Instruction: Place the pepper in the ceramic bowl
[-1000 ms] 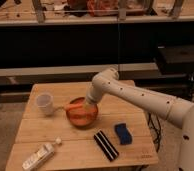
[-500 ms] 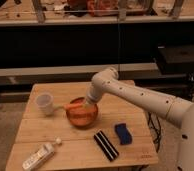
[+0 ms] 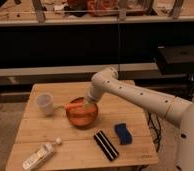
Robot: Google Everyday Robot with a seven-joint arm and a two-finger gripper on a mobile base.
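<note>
The orange-red ceramic bowl (image 3: 82, 116) sits near the middle of the wooden table (image 3: 65, 150). The slim orange pepper (image 3: 72, 106) lies across the bowl's left rim, its pale end pointing left toward the cup. My gripper (image 3: 88, 104) hangs over the back right of the bowl, at the pepper's right end. The white arm reaches in from the right.
A translucent plastic cup (image 3: 45, 103) stands left of the bowl. A white bottle (image 3: 38, 156) lies at the front left. A black striped bar (image 3: 106, 145) and a blue sponge (image 3: 122, 133) lie front right of the bowl. Dark shelving stands behind the table.
</note>
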